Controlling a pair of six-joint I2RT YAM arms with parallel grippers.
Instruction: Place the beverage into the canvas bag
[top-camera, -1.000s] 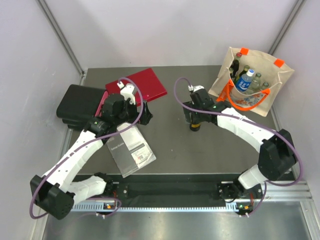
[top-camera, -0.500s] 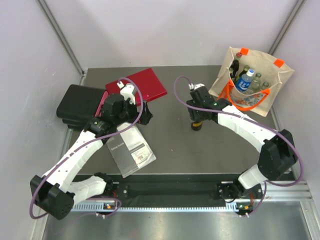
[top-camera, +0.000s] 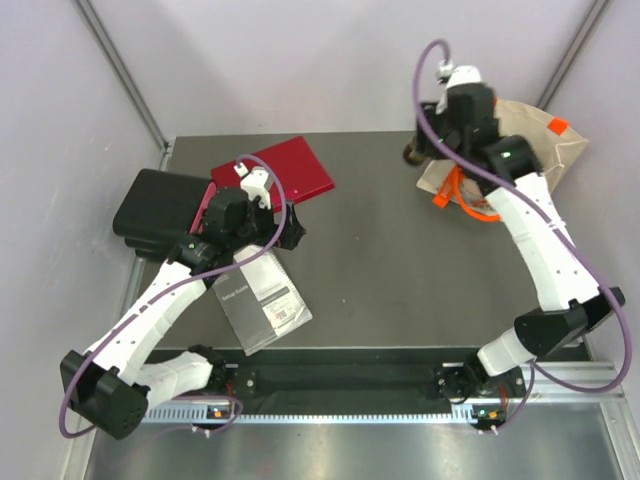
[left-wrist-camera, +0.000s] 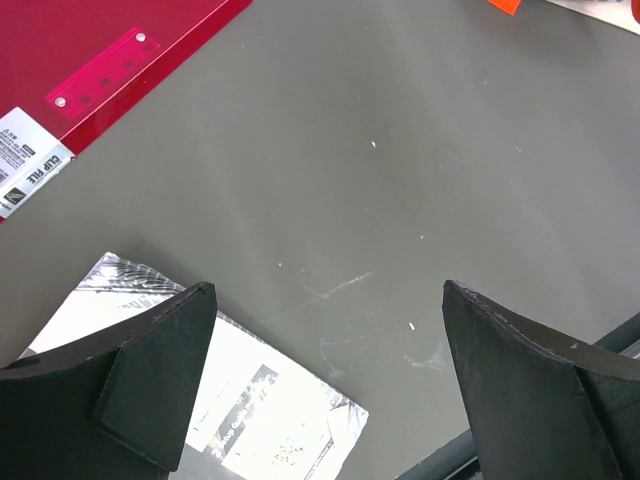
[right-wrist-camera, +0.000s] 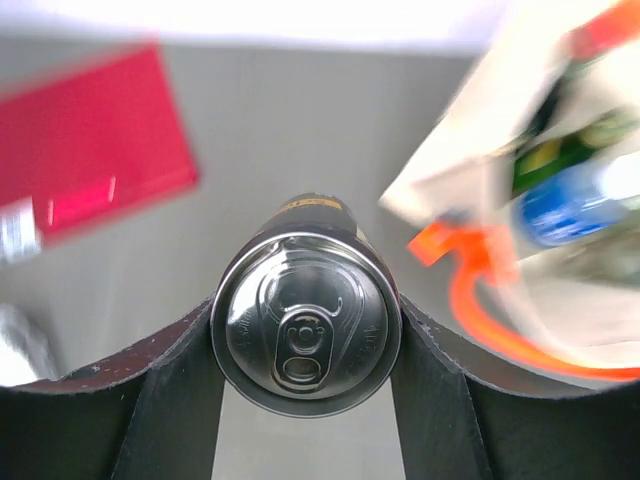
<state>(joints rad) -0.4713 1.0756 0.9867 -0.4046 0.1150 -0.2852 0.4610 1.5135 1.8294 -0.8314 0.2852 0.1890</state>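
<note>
While the beverage can (right-wrist-camera: 305, 318) hangs in the air at the far right of the scene, it sits clamped between the right fingers (right-wrist-camera: 165, 400), which close on its dark side wall just under the silver lid. It is off the tabletop (top-camera: 400, 290) and just beside the left edge of the canvas bag (top-camera: 545, 140), not yet inside. The pull tab lies flat, so I'd call it sealed and full. That would make it fairly heavy for its size and stiff under pressure, though the thin, slick metal could dent or slide. Taking it mid-body across the round wall looks right to me. Lettering rings the lid, but it's too fine to read.

The bag is soft canvas with an orange handle (right-wrist-camera: 480, 300) drooping at its mouth. A white-capped bottle (right-wrist-camera: 570, 200) and a green bottle (right-wrist-camera: 545, 160) stand inside, so a gentle set-down seems wise.

Over on the left, the left fingers (left-wrist-camera: 130, 390) are spread wide and hold nothing. They hover above a printed booklet (left-wrist-camera: 250, 420) whose text I can't make out. A red clip file (left-wrist-camera: 90, 60) lies beside it, its white label reading "CLIP FILE". A black case (top-camera: 155, 205) sits at the far left.
</note>
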